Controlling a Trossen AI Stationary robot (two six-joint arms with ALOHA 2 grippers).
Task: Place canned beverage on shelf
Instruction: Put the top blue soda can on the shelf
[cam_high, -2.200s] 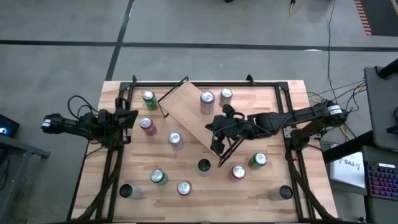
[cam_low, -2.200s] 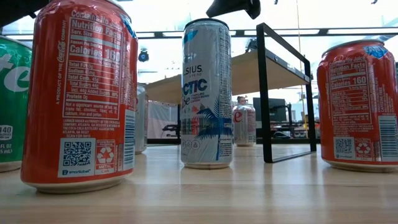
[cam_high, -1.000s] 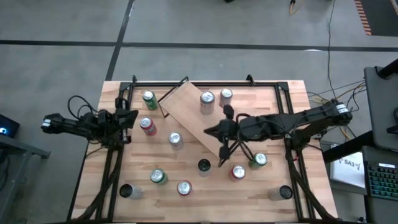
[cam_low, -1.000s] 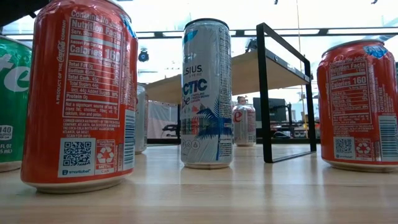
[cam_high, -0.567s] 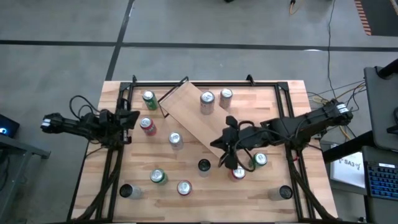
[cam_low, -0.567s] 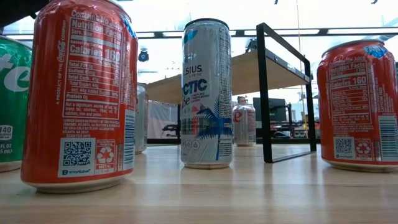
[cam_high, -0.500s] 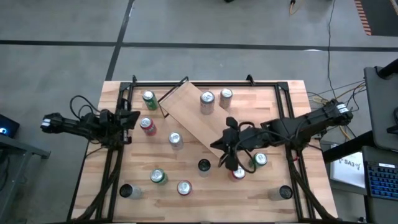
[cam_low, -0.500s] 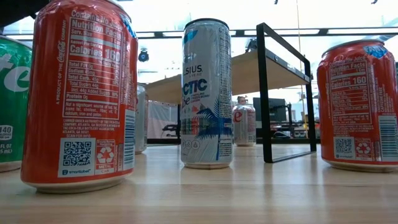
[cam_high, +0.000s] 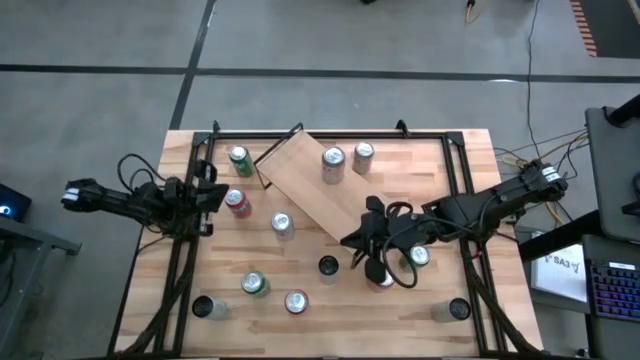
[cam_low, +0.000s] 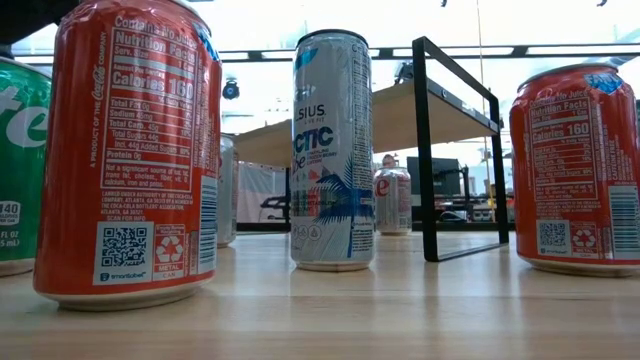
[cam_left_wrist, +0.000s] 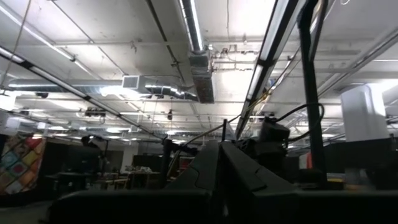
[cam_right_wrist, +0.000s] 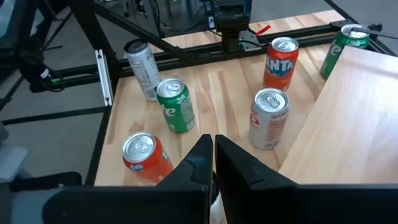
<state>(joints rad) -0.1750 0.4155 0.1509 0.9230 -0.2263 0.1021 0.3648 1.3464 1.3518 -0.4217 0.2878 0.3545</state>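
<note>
My right pincer (cam_high: 372, 262) sits with its fingers pressed together, holding nothing, well above the bench (cam_high: 440, 180) just off the near corner of the shelf (cam_high: 305, 185). My left pincer (cam_high: 213, 192) is also closed and empty, parked off the shelf's far-left end beside the bench rail, so the right arm is clearly the nearer one for any can on this side.

The relation I care about: the red can (cam_high: 383, 277) stands upright beneath the right pincer's wrist, behind its tips, on the side away from the shelf, with a green-topped can (cam_high: 417, 256) just beside it, toward the arm's base. In the high view the pincer partly covers the red can, but they do not touch. A dark-topped can (cam_high: 328, 265) stands a little farther along the shelf's near edge.

All these cans stand with their long axis vertical, so I judge a sideways grasp around the body is what the next move calls for, and the fingers must part first. The shelf board already carries one silver-topped can (cam_high: 333, 159) near its far end; its near half is bare, right beside my pincer.
</note>
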